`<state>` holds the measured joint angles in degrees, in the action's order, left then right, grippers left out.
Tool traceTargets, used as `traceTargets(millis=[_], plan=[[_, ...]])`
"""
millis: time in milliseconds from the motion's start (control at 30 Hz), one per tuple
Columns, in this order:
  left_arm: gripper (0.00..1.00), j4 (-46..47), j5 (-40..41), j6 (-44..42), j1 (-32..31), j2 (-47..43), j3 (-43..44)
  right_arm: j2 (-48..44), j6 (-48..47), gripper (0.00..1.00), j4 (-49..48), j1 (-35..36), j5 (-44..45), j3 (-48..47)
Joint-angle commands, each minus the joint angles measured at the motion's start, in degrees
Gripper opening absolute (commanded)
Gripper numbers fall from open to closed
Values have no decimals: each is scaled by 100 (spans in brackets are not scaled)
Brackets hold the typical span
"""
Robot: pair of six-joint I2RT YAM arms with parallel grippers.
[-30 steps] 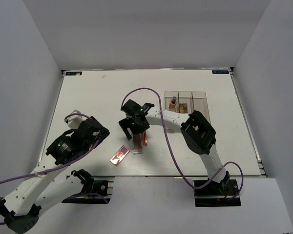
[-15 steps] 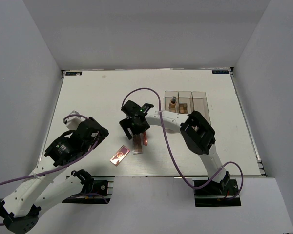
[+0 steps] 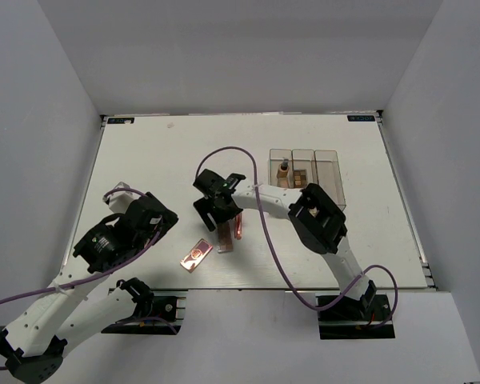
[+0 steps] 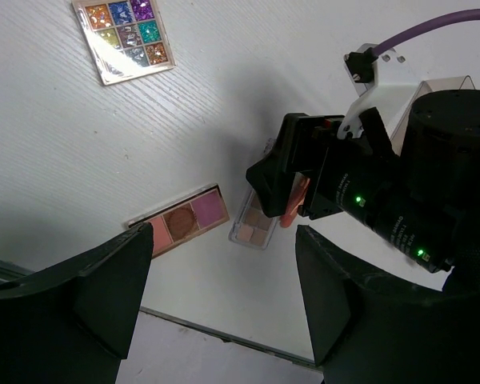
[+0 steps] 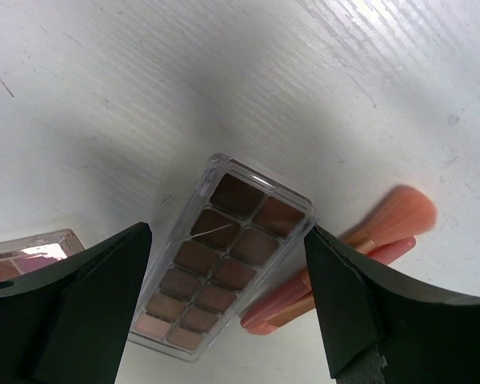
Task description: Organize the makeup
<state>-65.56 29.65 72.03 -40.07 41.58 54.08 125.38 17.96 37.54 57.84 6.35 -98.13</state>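
Note:
My right gripper (image 3: 221, 214) is open, low over the table, and its fingers straddle a clear brown eyeshadow palette (image 5: 220, 268), which also shows in the top view (image 3: 226, 236). Thin pink sticks (image 5: 360, 248) lie against the palette's right side. A pink-and-brown palette (image 3: 197, 254) lies to its left. My left gripper (image 3: 162, 218) is open, empty and raised at the left. In its wrist view I see a glitter palette (image 4: 124, 36), the pink-and-brown palette (image 4: 178, 226), the brown palette (image 4: 256, 224) and the right gripper (image 4: 304, 172). A small tan bottle (image 3: 282, 170) stands in the box.
The clear three-compartment box (image 3: 326, 164) stands right of centre at the back, with a small item (image 3: 299, 176) in its middle compartment. The right arm's purple cable (image 3: 240, 152) loops over the table. The table's near edge (image 4: 224, 340) lies just below the palettes.
My right gripper has stayed over the brown palette. The left arm has barely moved.

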Motion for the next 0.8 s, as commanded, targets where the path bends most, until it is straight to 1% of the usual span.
traceTargets(millis=[0, 267, 400, 533, 567, 767], plan=[[82, -27, 182, 57, 17, 16, 50, 232, -151, 82, -10, 209, 234, -172], [82, -10, 173, 66, 17, -36, -29, 294, -407, 82, 8, 421, 603, -5], [82, 26, 164, 92, 17, -107, -109, 285, -468, 78, -18, 429, 683, 144], [82, 43, 155, 110, 17, -159, -144, 276, -547, 67, -54, 421, 561, 162], [82, 35, 155, 118, 17, -159, -144, 268, -574, 63, -89, 412, 482, 154], [82, -44, 173, 145, 17, -229, -126, 259, -705, 50, -142, 350, -10, 22]])
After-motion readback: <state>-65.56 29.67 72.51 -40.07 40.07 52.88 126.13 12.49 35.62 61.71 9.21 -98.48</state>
